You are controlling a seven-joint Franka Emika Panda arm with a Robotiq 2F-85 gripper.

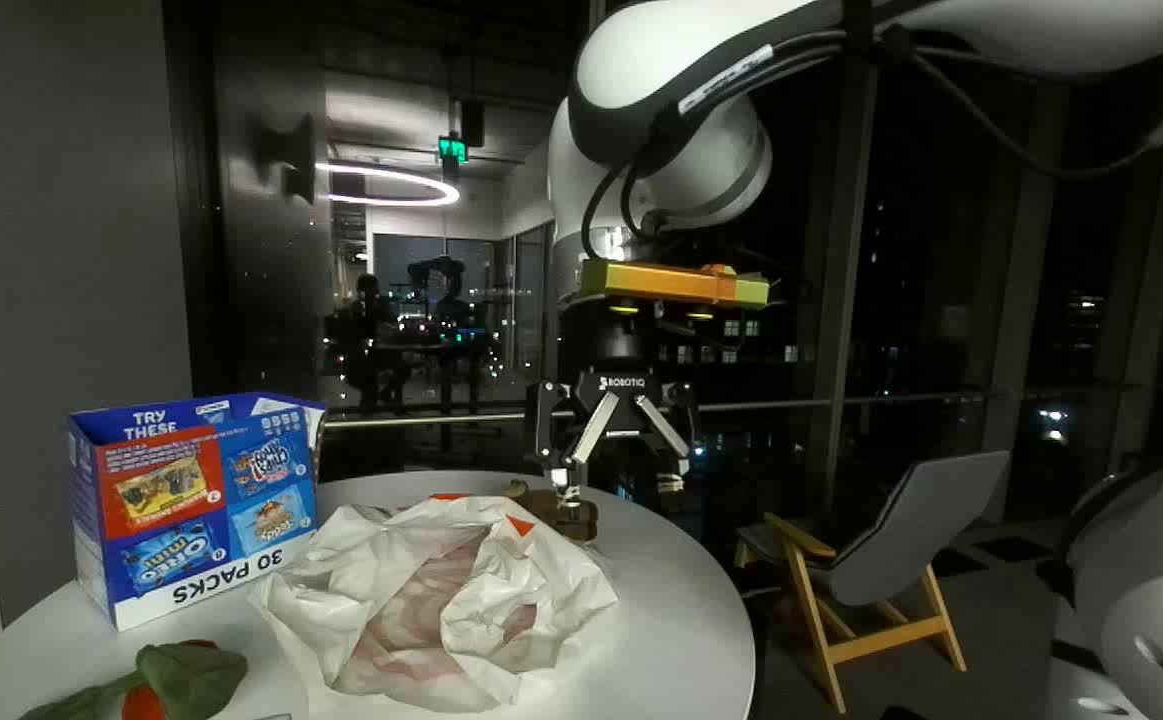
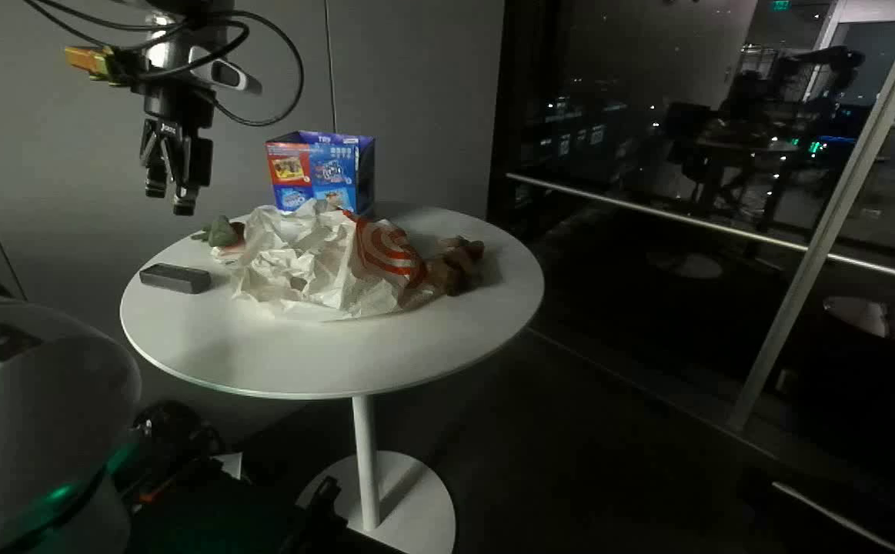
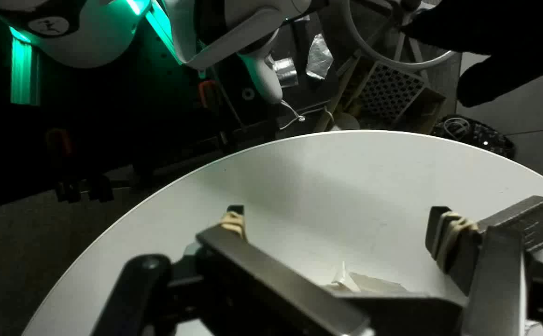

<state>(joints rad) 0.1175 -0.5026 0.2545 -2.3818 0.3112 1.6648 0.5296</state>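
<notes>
Round white worktop (image 2: pixel 301 362) carries a crumpled white plastic bag (image 2: pixel 324 269) mid-top: likely light, limp, slippery; pinch a bunched fold. Hand (image 3: pixel 339 224) hangs above, fingers wide apart, nothing held. Dark grey block (image 2: pixel 175 278) near the rim: probably stiff, light; grip across its narrow width.

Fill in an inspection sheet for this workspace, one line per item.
Surface: round white table, things spread across it.
Job's things: crumpled white bag and dark grey block on the tabletop; neither held.
Clutter: blue snack box, standing; green item with red beneath; brown object by the bag, identity unclear.
Gripper: open, holding nothing, raised above the table.
Cables: black cables run along the arm and loop out above the gripper.
Surroundings: wood-framed lounge chair, dark windows.
</notes>
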